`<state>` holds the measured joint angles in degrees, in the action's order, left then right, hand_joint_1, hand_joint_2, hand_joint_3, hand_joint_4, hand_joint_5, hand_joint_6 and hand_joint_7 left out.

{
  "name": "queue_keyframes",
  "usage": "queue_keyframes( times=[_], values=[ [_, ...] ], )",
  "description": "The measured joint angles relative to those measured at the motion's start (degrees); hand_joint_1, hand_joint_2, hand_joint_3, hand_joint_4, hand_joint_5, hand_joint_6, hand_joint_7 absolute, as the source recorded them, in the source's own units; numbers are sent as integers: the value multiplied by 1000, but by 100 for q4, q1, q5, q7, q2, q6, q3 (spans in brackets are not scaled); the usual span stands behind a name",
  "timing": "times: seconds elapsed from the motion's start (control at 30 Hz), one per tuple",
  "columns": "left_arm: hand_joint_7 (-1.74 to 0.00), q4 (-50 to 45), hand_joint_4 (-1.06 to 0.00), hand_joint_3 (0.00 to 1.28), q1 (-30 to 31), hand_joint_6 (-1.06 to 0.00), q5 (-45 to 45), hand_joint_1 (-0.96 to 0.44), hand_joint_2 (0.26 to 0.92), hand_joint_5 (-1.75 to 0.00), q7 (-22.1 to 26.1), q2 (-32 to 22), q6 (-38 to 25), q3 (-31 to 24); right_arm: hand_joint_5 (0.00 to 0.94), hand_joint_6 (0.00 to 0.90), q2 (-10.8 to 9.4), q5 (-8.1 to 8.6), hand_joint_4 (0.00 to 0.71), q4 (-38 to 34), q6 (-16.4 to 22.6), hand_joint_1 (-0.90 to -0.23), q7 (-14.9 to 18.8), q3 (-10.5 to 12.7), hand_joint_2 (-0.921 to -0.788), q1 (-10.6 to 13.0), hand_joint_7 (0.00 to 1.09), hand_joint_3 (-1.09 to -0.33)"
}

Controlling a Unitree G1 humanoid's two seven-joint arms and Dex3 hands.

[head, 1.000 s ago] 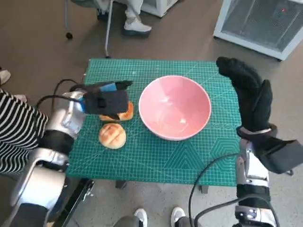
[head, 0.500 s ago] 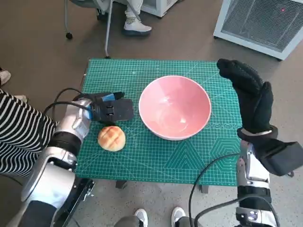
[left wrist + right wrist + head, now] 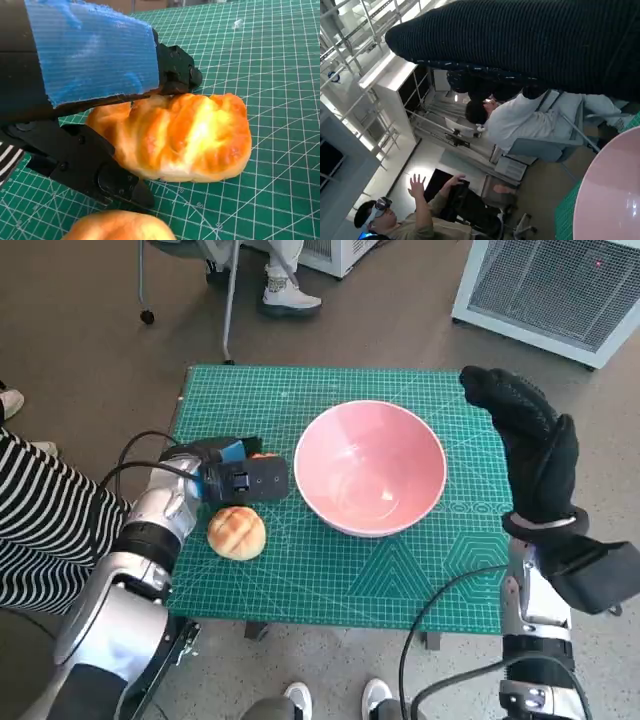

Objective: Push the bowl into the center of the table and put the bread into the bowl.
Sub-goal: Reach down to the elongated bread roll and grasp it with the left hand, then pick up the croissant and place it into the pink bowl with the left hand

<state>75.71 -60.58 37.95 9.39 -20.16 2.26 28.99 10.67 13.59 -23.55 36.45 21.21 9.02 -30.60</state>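
Observation:
The pink bowl [image 3: 370,468] stands near the middle of the green mat [image 3: 330,580]; its rim [image 3: 615,195] also shows in the right wrist view. A long golden bread roll [image 3: 180,137] lies on the mat just left of the bowl. My left hand [image 3: 240,478] covers most of it in the head view. In the left wrist view my left hand [image 3: 90,85] is open around the left end of the roll, not yet gripping it. A round bun [image 3: 237,532] lies nearer the front edge, apart from the hand. My right hand [image 3: 530,440] hangs raised, right of the bowl, holding nothing.
A person in a striped sleeve [image 3: 35,530] sits close at the left of the table. Feet [image 3: 290,295] and a chair leg are on the floor behind, and a white unit [image 3: 560,290] is at the far right. People [image 3: 520,120] sit in the room beyond.
My left hand has sunk from above the long roll down to it and is still open. The bowl, the round bun and my right hand have stayed put.

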Motion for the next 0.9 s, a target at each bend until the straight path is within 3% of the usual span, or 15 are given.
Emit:
queue_keyframes(
  times=[0.07,0.1,0.2,0.23,0.27,0.33,0.4,0.6,0.9],
  values=[
    [-48,2,-585,31,1,-582,39,141,871,-809,-118,10,3,46,2,53,1,0,199,0,0,-747,0,0,-921,0,536,-709],
    [-62,3,-625,44,1,-632,56,224,887,-960,-171,13,8,70,2,53,1,0,199,0,0,-747,0,0,-921,0,536,-709],
    [-113,12,-666,58,10,-750,171,322,909,-1141,-386,12,54,175,2,53,1,0,199,3,-2,-751,-1,0,-921,2,536,-709],
    [-207,16,-668,66,17,-761,214,338,913,-1177,-478,11,86,206,2,53,1,0,199,8,-3,-753,-2,0,-921,4,537,-709],
    [-273,18,-669,68,23,-749,237,344,915,-1189,-542,10,113,228,2,53,1,0,199,12,-5,-753,-2,-1,-921,7,537,-709],
    [-757,21,-653,83,36,-671,265,141,918,-1250,-662,8,174,272,2,53,1,0,199,20,-10,-754,-2,-1,-921,9,537,-709],
    [-926,22,-643,88,53,-649,297,72,919,-1269,-811,0,263,310,2,52,1,0,199,25,-19,-754,-2,0,-921,9,537,-709],
    [-1118,24,-663,71,65,-640,330,8,920,-1212,-996,-41,449,356,2,52,1,0,199,28,-47,-751,-2,0,-921,11,538,-709],
    [-1141,19,-694,69,53,-615,85,0,920,-1193,-907,-140,659,81,1,51,1,0,199,28,-48,-750,-2,-1,-921,17,539,-710]
  ],
)
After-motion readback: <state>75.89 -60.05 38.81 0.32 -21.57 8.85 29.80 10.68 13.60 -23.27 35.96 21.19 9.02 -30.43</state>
